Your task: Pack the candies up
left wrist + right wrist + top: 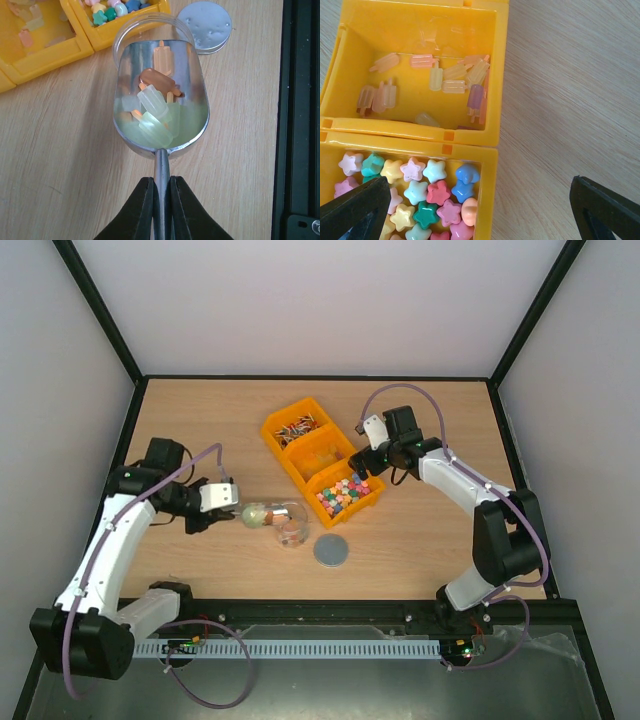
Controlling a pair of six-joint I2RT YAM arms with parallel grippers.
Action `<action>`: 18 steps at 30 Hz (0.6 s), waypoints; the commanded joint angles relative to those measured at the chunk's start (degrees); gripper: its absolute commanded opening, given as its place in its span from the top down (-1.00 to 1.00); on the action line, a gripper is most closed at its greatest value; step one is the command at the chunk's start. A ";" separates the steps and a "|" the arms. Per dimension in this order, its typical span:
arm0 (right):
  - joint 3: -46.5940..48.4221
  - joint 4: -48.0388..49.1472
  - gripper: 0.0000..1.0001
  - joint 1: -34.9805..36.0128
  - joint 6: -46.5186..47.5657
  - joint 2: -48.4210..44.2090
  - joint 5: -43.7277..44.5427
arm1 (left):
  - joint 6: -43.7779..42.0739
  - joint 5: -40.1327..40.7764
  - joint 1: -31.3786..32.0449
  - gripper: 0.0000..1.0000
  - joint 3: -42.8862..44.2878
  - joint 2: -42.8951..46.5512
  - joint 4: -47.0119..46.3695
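My left gripper (161,182) is shut on the handle of a silver scoop (195,105). The scoop holds pale green and amber popsicle-shaped candies (155,107), and its front end lies over the mouth of a clear jar (150,22). In the top view the scoop (260,513) and jar (292,532) sit left of the yellow bins (275,435). My right gripper (477,200) stands open above the corner of the bin of pastel star candies (425,195). The neighbouring bin holds popsicle candies (445,80), and the far bin red-white-dark pieces (296,427).
A grey round lid (331,550) lies on the wooden table just in front of the bins and right of the jar. A black frame rail (300,125) runs along the table's near edge. White walls enclose the table on three sides.
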State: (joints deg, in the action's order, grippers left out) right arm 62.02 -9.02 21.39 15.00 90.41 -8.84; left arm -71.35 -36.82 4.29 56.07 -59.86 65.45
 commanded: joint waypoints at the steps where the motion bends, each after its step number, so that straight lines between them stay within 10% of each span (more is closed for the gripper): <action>1: 0.09 0.08 -0.97 0.23 0.02 -1.45 -0.70 | 4.43 3.07 3.28 0.96 3.82 -1.67 -0.73; 18: -0.66 2.13 -0.97 0.23 -0.93 -1.33 -1.54 | 8.76 14.40 10.97 0.96 10.63 -5.48 2.34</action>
State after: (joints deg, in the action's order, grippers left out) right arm 62.00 -7.81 21.39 14.90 90.30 -9.04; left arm -63.70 -24.75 14.52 64.29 -64.62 65.52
